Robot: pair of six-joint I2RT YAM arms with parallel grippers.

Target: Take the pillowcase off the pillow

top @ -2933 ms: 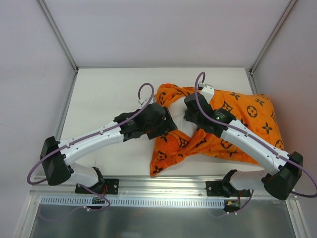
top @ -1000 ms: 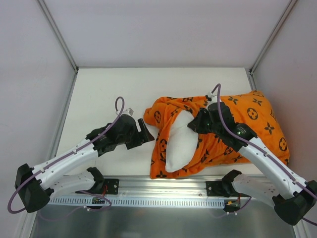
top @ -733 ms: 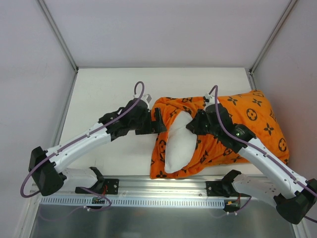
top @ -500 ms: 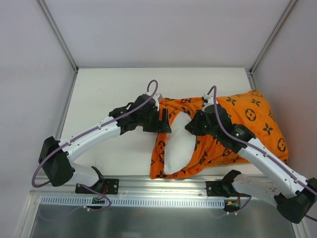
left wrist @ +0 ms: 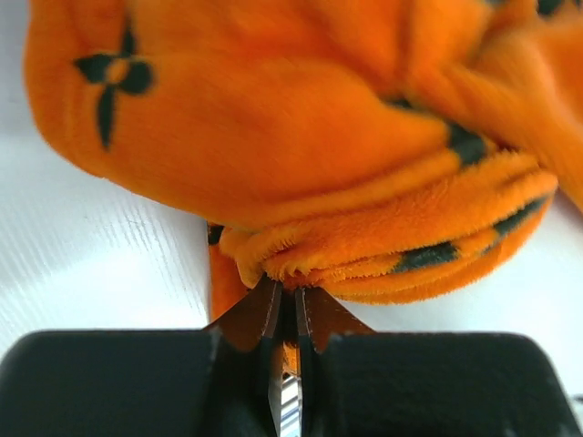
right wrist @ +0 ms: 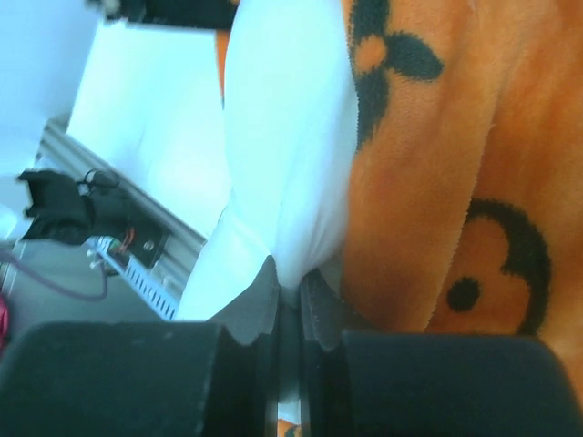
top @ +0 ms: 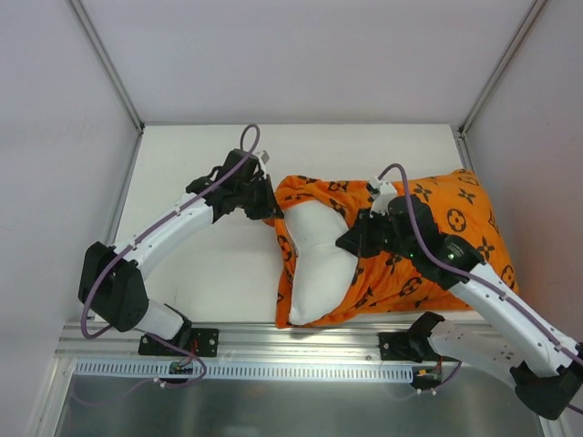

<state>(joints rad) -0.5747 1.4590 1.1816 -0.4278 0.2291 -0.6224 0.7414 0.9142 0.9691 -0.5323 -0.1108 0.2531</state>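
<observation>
From above, we see our left claw [top: 266,196] set against the far left edge of the pillowcase [top: 437,214]. The orange cloth spreads away from it to the right across the table [top: 182,164]. The pillow [top: 314,259] bulges white out of the open end, near this claw on its right and toward the arm bases. Our right claw [top: 350,243] sits at the pillow's right side, just where white meets orange, and most of the covered bulk lies to its right. From this height we cannot tell how either claw's jaws stand.

On the left wrist camera, the left claw [left wrist: 290,308] is pressed together on a folded plush hem of the pillowcase [left wrist: 273,155]. The fingertips [left wrist: 255,314] nip the lowest roll of cloth. The rest of the orange fabric piles up directly ahead of the claw and fills the frame above it. The pale table [left wrist: 82,264] shows to the left and right of the fingers.

On the right wrist camera, the right claw [right wrist: 290,296] is pinching a tuck of the pillow [right wrist: 282,127] between nearly meeting fingers. The white cushion runs straight ahead from the tips. The pillowcase [right wrist: 455,173] lies just beside the claw on the right, touching the pillow along its edge.
</observation>
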